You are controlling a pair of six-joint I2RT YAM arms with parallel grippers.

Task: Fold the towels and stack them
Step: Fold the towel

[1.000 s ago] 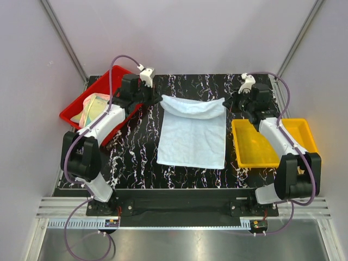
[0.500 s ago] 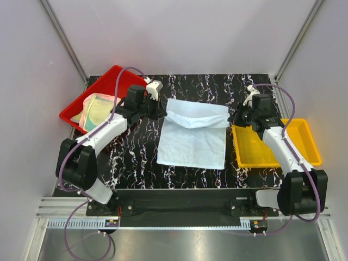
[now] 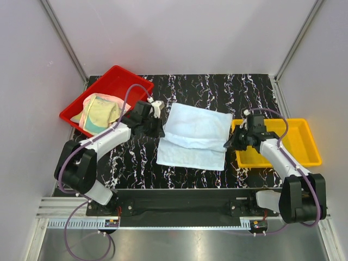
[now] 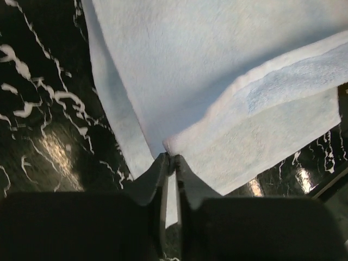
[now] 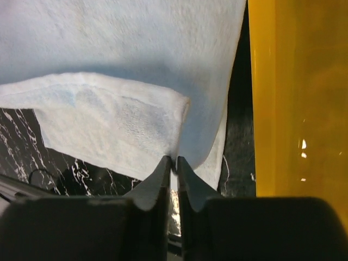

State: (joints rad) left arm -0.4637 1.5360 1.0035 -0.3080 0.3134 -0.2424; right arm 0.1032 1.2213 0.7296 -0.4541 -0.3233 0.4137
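A pale blue-white towel point(image 3: 197, 126) lies in the middle of the black marbled table, its far half drawn over towards the near edge. My left gripper point(image 3: 161, 129) pinches the folded layer's left corner, seen between the fingertips of the left gripper point(image 4: 171, 159) above the lower layer. My right gripper point(image 3: 228, 145) pinches the right corner. In the right wrist view the right gripper point(image 5: 174, 159) holds the towel point(image 5: 119, 38) just above the lower layer. Both pairs of jaws are almost together. More towels point(image 3: 98, 111), yellow-green and pink, lie in the red tray point(image 3: 117, 73).
The red tray stands at the far left of the table. A yellow tray point(image 3: 296, 142) sits at the right, close beside my right gripper, its wall point(image 5: 299, 98) filling the right side of the right wrist view.
Both grippers have come from the far side towards the near edge, carrying the towel's far edge with them and laying it over the near half. The jaws have eased slightly.
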